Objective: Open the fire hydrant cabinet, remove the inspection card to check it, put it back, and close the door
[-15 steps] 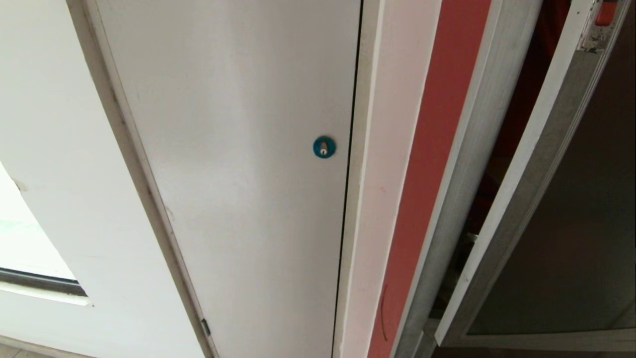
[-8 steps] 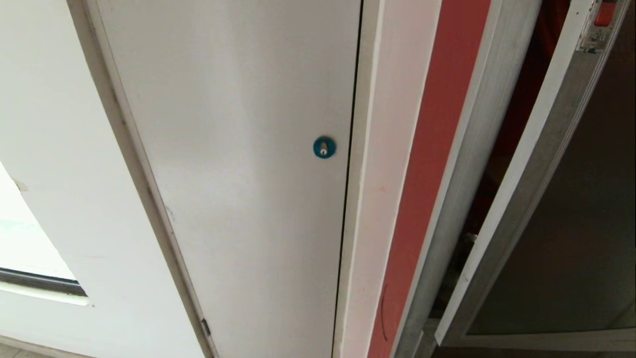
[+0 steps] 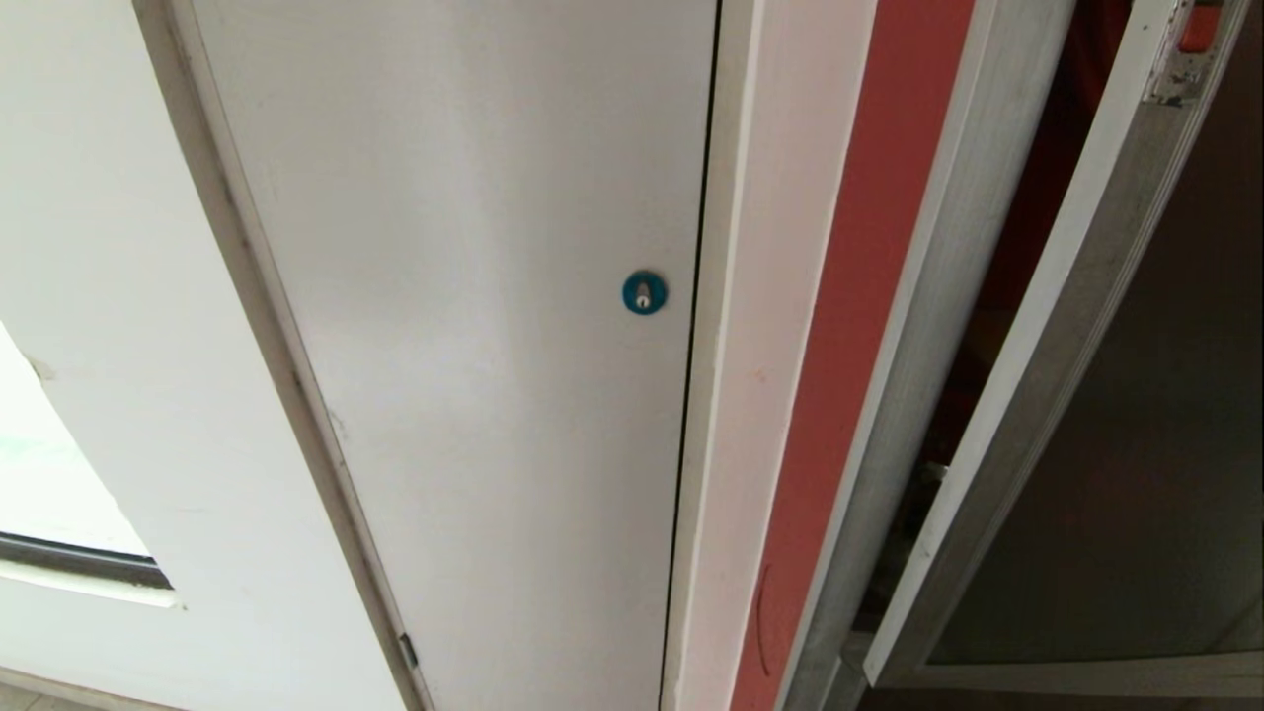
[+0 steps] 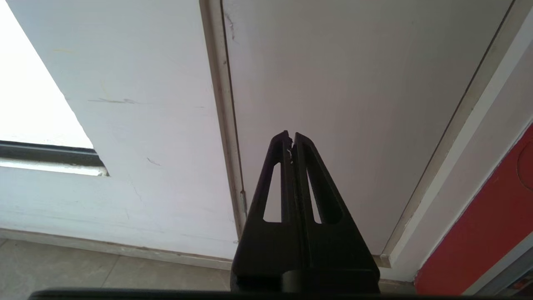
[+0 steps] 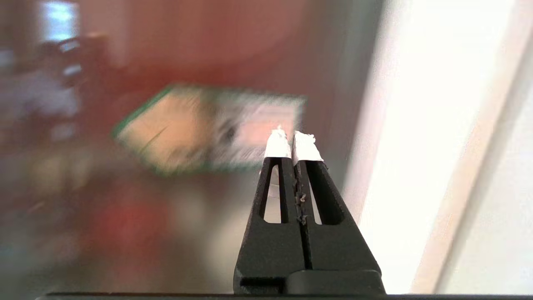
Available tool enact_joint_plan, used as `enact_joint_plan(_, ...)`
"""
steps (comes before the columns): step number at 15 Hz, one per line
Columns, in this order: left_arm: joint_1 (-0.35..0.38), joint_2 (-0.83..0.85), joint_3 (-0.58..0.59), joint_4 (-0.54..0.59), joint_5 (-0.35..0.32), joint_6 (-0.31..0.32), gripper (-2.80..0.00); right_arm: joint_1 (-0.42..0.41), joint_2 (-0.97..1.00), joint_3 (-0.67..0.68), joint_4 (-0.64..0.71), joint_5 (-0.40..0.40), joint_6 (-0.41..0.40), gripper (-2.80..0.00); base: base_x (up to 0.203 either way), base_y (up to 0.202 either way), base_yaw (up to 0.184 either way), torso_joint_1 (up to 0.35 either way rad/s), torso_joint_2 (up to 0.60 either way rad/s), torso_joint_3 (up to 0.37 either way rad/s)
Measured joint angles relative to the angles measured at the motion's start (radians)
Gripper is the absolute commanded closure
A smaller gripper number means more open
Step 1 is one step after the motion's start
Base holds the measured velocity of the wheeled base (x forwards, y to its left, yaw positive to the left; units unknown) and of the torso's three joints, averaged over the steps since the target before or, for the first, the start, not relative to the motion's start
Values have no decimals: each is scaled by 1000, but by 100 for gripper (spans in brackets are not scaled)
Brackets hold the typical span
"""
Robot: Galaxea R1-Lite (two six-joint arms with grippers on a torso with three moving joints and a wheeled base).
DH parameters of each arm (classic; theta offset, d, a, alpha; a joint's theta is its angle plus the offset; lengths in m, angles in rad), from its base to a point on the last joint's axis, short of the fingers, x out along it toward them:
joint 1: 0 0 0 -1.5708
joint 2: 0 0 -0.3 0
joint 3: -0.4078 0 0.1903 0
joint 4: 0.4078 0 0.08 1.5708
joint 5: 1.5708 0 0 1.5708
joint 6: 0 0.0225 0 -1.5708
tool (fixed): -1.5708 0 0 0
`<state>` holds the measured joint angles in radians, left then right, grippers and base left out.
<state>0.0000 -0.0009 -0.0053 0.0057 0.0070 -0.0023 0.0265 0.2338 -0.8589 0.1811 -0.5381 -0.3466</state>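
White panel, head view: I saw the plain white door [image 3: 474, 326] with its small blue round lock [image 3: 644, 292] filling most of my picture; neither arm showed.
Cabinet, head view: at my right stood the fire hydrant cabinet [image 3: 948, 296], a brushed-silver upright beside a red strip [image 3: 849, 326].
Door, head view: the door [image 3: 1116, 444], dark glass in a silver frame, stood ajar, a dark gap between it and the upright; a red latch part [image 3: 1200, 25] sat at its upper edge.
Left wrist view: the left gripper [image 4: 291, 139] pointed at the white door's lower part, near the floor [image 4: 83, 271]; its fingers were pressed together, holding nothing.
Right wrist view: the right gripper [image 5: 291, 139], white-tipped, had its fingers pressed together and empty, in front of blurred glass bearing a green-bordered sticker [image 5: 208, 129].
Card: the green-bordered sticker in the right wrist view was likely the inspection card.
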Motion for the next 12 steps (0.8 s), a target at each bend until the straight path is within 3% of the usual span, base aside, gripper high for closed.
enact_joint_plan(4, 0, 0, 0, 0, 0, 0, 0, -14, -145, 256, 21, 241, 109, 0, 0, 0, 0, 0, 0, 0)
enact_joint_plan(8, 0, 0, 0, 0, 0, -1, 0, -17, -213, 521, -34, 480, 317, 0, 0, 0, 0, 0, 0, 0)
enact_joint_plan(10, 0, 0, 0, 0, 0, 0, 0, -18, -226, 642, -119, 520, 342, 0, 0, 0, 0, 0, 0, 0)
enact_joint_plan(12, 0, 0, 0, 0, 0, 0, 0, -18, -231, 751, -228, 535, 317, 0, 0, 0, 0, 0, 0, 0)
